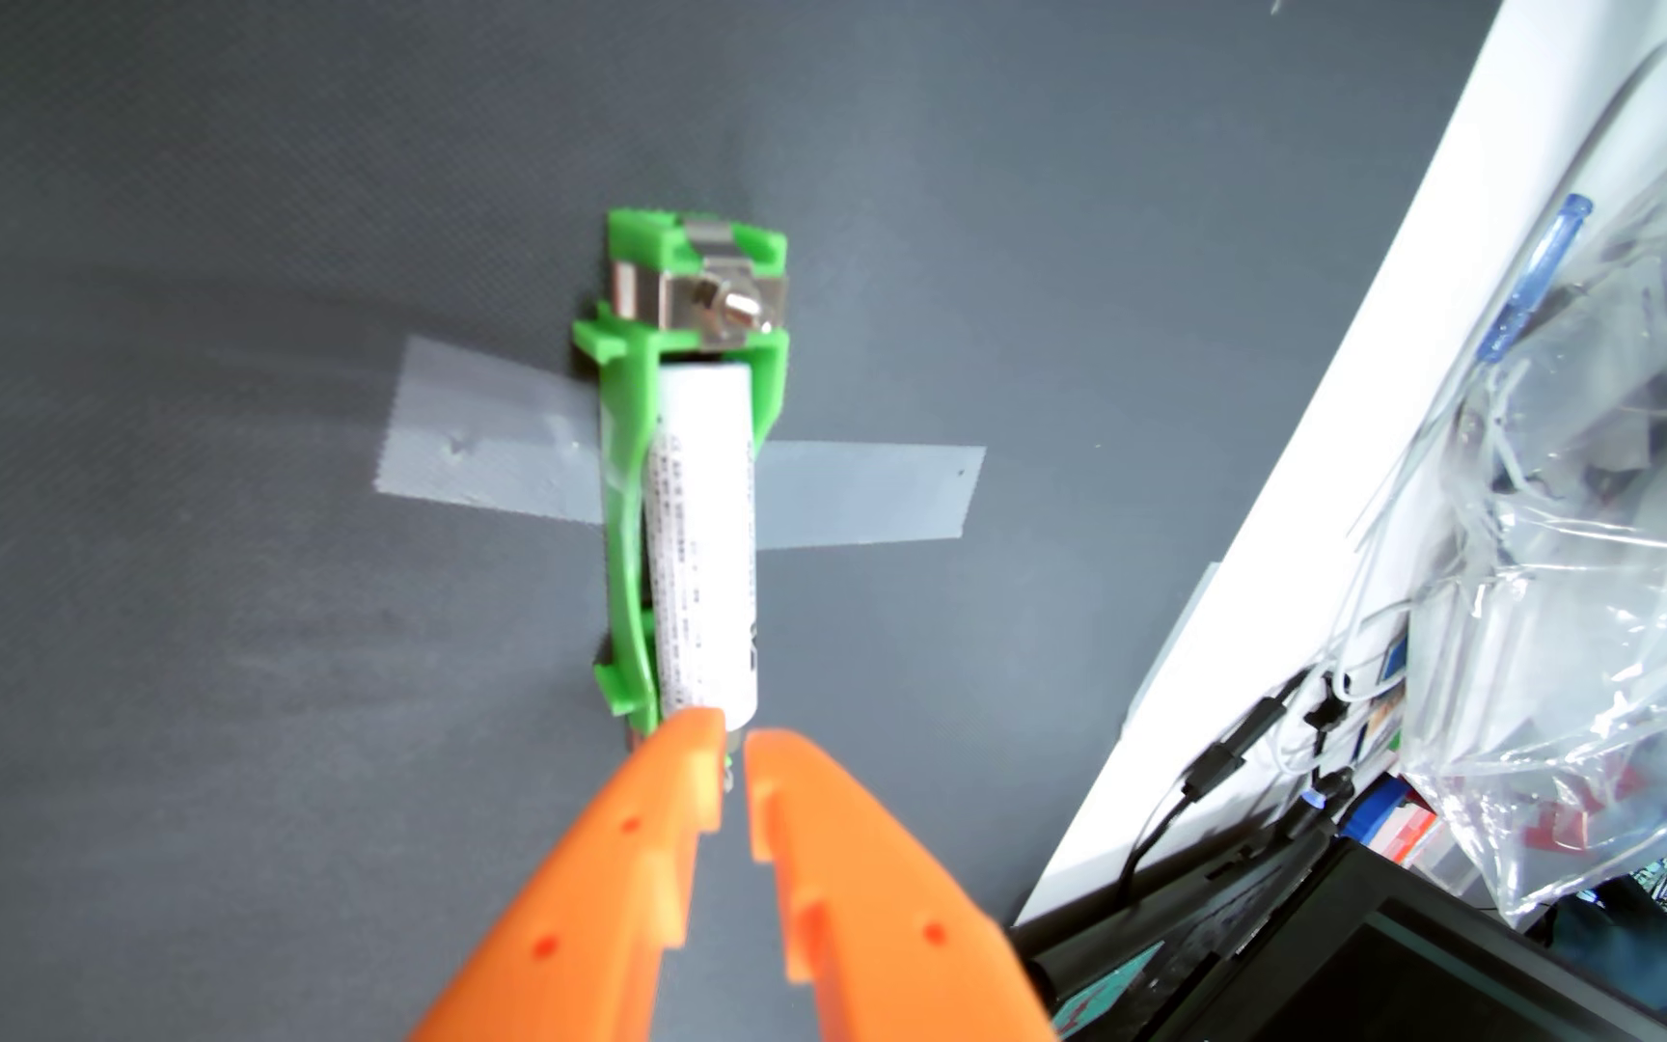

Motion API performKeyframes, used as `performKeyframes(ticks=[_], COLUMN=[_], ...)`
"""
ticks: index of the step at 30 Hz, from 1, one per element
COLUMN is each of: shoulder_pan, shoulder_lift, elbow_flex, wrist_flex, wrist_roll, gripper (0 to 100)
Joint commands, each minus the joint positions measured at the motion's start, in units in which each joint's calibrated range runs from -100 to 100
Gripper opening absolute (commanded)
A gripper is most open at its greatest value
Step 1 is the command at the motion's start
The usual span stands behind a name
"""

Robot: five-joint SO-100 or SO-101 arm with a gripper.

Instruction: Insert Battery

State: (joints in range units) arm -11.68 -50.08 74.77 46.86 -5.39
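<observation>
Orange gripper (731, 746) at bottom of wrist view, fingers a bit apart w/ narrow gap, pinching nothing; left tip touches near end of white battery (702, 541). Battery lies lengthwise in green holder (625, 471), far end just short of the metal contact (724, 306). Grey tape (479, 446) crosses holder, pinning it to grey mat (208, 701).

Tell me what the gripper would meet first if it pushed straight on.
Probably the near end of the white battery lying in the green holder; the gripper already sits at it, though depth is unclear.
</observation>
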Motion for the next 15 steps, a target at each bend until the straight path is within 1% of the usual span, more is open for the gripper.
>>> performKeyframes(ticks=[1, 8, 15], shoulder_pan=[0.5, 3.2, 3.6], shoulder_lift=[-0.2, -0.1, 5.2], elbow_flex=[-1.7, 0.3, -0.4], wrist_flex=[-1.1, -6.9, -7.4], wrist_roll=[-0.1, 0.2, 0.2], gripper=[2, 2, 2])
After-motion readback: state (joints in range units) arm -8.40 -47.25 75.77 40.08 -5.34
